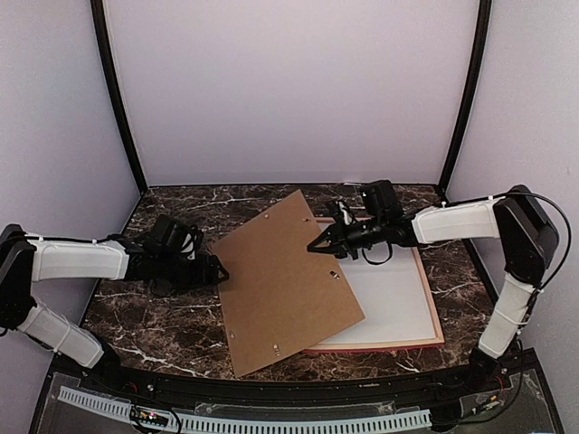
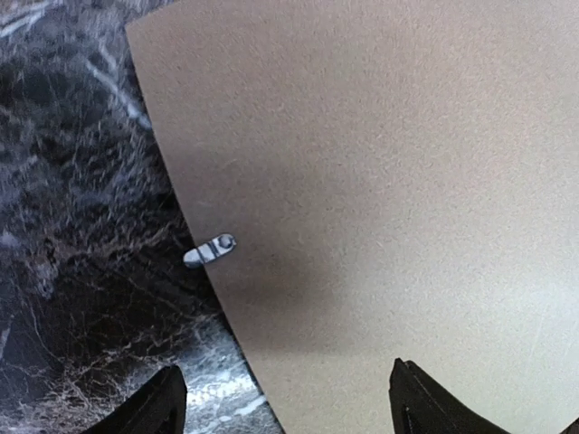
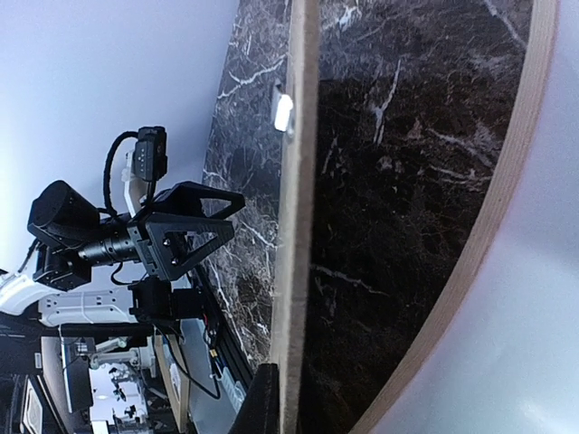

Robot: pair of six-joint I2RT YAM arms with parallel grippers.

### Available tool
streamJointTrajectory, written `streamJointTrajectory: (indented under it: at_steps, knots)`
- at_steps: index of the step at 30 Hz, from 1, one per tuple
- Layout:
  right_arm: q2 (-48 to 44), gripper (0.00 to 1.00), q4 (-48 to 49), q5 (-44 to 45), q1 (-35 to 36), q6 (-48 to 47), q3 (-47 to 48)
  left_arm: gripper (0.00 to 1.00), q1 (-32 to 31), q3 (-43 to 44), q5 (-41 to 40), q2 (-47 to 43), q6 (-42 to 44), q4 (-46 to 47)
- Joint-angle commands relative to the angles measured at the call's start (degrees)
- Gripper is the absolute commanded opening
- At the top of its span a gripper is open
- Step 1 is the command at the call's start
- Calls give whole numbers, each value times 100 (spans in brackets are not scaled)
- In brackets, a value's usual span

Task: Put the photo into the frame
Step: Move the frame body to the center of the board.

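**A:** Brown hardboard panel (image 1: 285,280) held askew, its near corner close to the dark marble table's (image 1: 163,325) near edge?

**B:** Yes. It overlaps the left side of the pink-red wooden frame (image 1: 389,345), which lies flat toward the near right corner. There's a white sheet (image 1: 389,298) inside; whether that's the print's back, I can't tell.

**A:** Grippers?

**B:** At the panel's left edge the left gripper (image 1: 217,268) is spread wide, holding nothing. Farther back, the right gripper (image 1: 317,245) is pinched closed on the panel's far right edge.

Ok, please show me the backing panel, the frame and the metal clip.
backing panel (image 1: 285,280), top view, middle of its brown face
frame (image 1: 398,345), top view, its pink-red near rail
metal clip (image 2: 210,250), left wrist view, middle of the tab
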Motion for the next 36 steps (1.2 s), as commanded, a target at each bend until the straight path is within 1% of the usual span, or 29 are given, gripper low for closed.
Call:
streamJointTrajectory:
  at_steps: [1,6,10,14,17,19,22,25,28,31,36]
  knots:
    - [-727,0,353,-185,-477,-156,-176,80,-16,426,-194,-502,317,-276]
    - [-1430,0,385,-481,-1251,-48,-456,82,-116,816,-138,-477,387,-439]
    - [-1977,0,304,-728,-2058,-28,-655,82,-383,1247,-131,-12,387,-564]
    - [-2486,0,239,-985,-2937,37,-757,82,-850,1889,-274,627,398,-622]
    - [-2706,0,145,-1194,-3470,28,-747,82,-1170,2366,-384,1258,423,-718]
    - [-2815,0,130,-1365,-3988,43,-754,81,-1370,2746,-442,1677,445,-816]
    - [-2933,0,154,-1560,-4390,84,-768,78,-1677,3439,-590,2411,512,-989]
    - [-3031,0,174,-1640,-4605,137,-783,76,-1842,3958,-811,2953,572,-1219]
    - [-3085,0,198,-1659,-4625,166,-803,72,-1954,4410,-874,3475,609,-1269]
    - [-3128,0,192,-1655,-4625,163,-853,68,-1985,4648,-877,3756,629,-1229]
    - [-3170,0,106,-1636,-4626,76,-943,61,-1982,4712,-701,4057,628,-969]
